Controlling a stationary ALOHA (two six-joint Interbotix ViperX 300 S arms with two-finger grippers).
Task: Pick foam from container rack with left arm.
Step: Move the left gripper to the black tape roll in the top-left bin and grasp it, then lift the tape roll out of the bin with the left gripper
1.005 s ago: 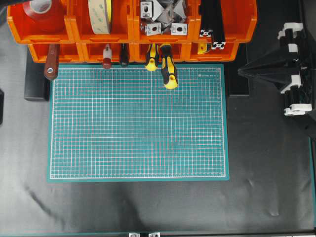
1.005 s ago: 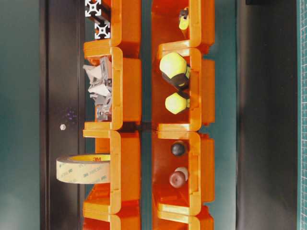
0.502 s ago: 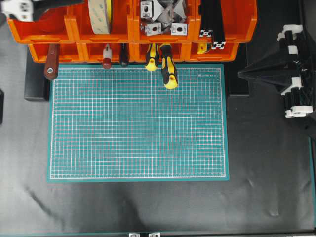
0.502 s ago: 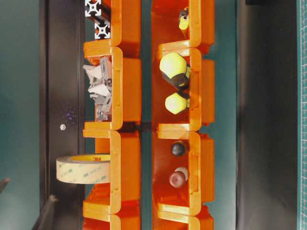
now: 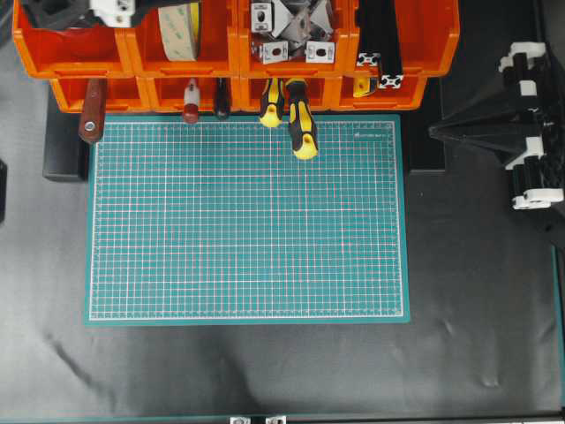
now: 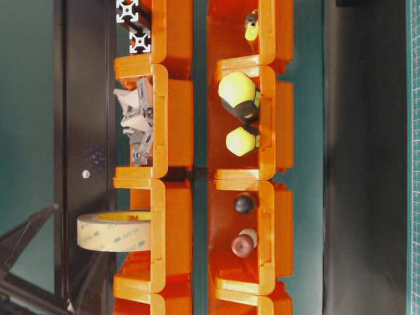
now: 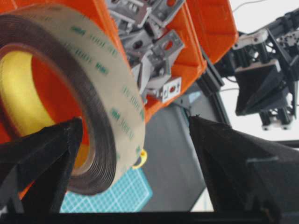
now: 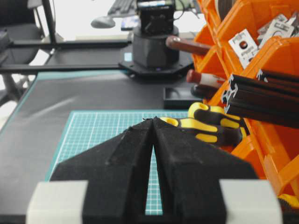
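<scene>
The foam [image 5: 179,31] is a cream-faced roll with a dark grey side, standing on edge in the second bin of the back row of the orange container rack [image 5: 424,44]. The left arm [image 5: 79,11] reaches over the rack's back left bins. In the left wrist view my left gripper [image 7: 135,119] is open, with one finger in front of the hollow centre of the foam [image 7: 107,93] and the other well to its right. I see no contact. My right gripper [image 5: 433,130] is shut on nothing beside the mat's right edge.
A green cutting mat [image 5: 247,221] lies in front of the rack. Yellow-black screwdrivers [image 5: 300,124] and a brown-handled tool [image 5: 91,119] stick out of the front bins. Metal brackets [image 5: 291,31] and black extrusions [image 5: 380,40] fill the bins to the right of the foam.
The left arm has come in from the upper left across the back bins to the foam, and its fingers now show beside the roll in the table-level view. The right arm has barely moved.
</scene>
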